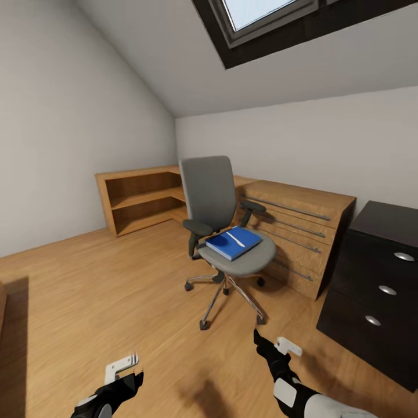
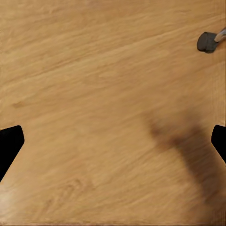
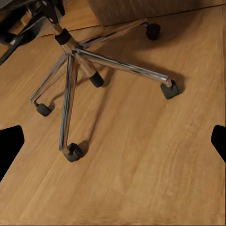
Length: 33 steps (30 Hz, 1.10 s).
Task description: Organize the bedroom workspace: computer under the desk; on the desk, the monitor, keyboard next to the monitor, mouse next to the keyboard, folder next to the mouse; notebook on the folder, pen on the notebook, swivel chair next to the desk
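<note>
— Where's the folder [image 1: 234, 242]?
— On the swivel chair's [image 1: 223, 223] seat, pen [image 1: 235, 238] on top, beside the wooden dresser [image 1: 302, 232].
— The grippers?
— Left [image 1: 122, 371] and right [image 1: 273, 343] both spread wide, empty, above the floor [image 1: 116, 290].

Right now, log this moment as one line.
swivel chair: ahead | folder: on seat | pen: on folder | left claw: open | right claw: open

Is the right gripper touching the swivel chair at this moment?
Apart. In the head view, bare wooden floor separates the right gripper from the swivel chair; the nearest castor sits clear beyond its fingertips.
</note>
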### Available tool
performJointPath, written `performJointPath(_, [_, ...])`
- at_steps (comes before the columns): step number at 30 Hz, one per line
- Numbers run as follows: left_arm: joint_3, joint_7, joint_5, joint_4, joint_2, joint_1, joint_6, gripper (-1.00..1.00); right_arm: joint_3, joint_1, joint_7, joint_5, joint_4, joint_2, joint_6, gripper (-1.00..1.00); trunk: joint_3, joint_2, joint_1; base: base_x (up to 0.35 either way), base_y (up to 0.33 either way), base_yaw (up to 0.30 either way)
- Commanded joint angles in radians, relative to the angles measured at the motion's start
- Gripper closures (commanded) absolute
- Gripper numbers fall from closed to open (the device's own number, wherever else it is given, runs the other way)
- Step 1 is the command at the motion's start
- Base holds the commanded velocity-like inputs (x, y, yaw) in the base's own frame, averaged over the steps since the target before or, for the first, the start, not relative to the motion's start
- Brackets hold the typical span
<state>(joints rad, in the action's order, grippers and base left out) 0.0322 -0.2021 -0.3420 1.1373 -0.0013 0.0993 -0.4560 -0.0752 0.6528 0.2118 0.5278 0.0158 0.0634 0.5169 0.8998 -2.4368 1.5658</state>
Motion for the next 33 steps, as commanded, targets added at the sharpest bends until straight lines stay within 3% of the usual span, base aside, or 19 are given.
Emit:
performJointPath(1, [0.0, -0.006, -0.01, -0.013, 0.0, 0.0, -0.003, -1.0, -0.005, -0.009, 0.0, -0.004, 0.002, 0.004, 0.011, -1.0, -0.002, 0.007, -0.004, 0.0, 0.0, 0.0])
performJointPath(2, [-0.011, -0.006, -0.006, -0.09, 0.0, 0.0, 0.033, -1.0, 0.003, -0.039, -0.07, -0.053, 0.001, 0.011, 0.038, -1.0, -0.005, 0.014, -0.008, 0.0, 0.0, 0.0])
performJointPath(4, [-0.022, -0.005, -0.001, -0.131, 0.001, 0.0, 0.079, -1.0, 0.005, -0.048, -0.12, -0.082, 0.002, 0.011, 0.045, -1.0, -0.012, 0.028, -0.016, 0.0, 0.0, 0.0])
performJointPath(6, [-0.04, -0.002, 0.004, -0.189, 0.005, 0.0, 0.198, -1.0, 0.008, -0.066, -0.201, -0.129, 0.002, 0.009, 0.056, -1.0, -0.018, 0.042, -0.023, 0.0, 0.0, 0.0])
performJointPath(10, [-0.053, 0.0, 0.008, -0.233, 0.005, 0.0, 0.293, -1.0, 0.009, -0.099, -0.252, -0.158, 0.003, 0.01, 0.061, -1.0, -0.03, 0.07, -0.039, 0.0, 0.0, 0.0])
performJointPath(23, [-0.061, -0.003, 0.012, -0.323, 0.0, 0.0, 0.333, -1.0, 0.01, -0.124, -0.269, -0.172, 0.006, 0.011, 0.063, -1.0, -0.071, 0.161, -0.089, 0.0, 0.0, -0.005])
performJointPath(33, [-0.061, -0.003, 0.011, -0.323, -0.001, 0.0, 0.332, -1.0, 0.01, -0.131, -0.269, -0.172, 0.005, 0.01, 0.062, -1.0, -0.093, 0.231, -0.127, 0.0, 0.0, -0.183])
